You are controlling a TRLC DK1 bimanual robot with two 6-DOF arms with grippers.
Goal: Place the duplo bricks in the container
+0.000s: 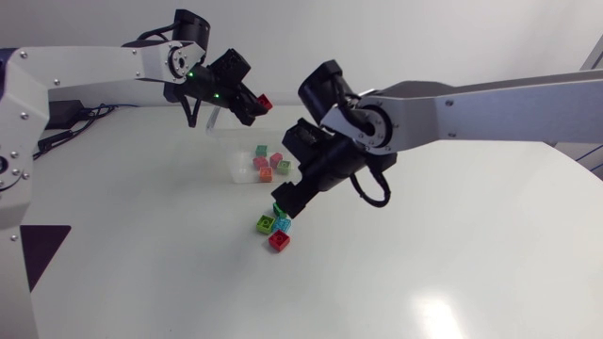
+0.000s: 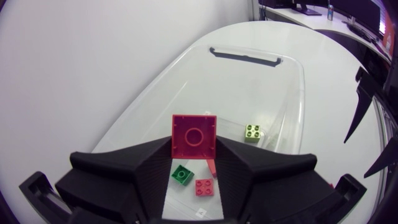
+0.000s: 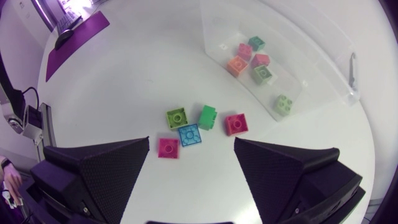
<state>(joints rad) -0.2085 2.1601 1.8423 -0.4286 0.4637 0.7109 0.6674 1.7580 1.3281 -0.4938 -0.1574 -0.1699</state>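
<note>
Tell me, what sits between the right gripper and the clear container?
Loose in the right wrist view: a lime brick, a green, red, blue and pink.

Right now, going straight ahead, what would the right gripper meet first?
Probably the blue brick on the table, dead ahead of the open right gripper; depth is uncertain.

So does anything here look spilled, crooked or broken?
Nothing looks broken. Five bricks lie loose on the table beside the container, under the open right gripper. The green one seems tipped on its side. The left gripper holds a red brick over the container.
</note>
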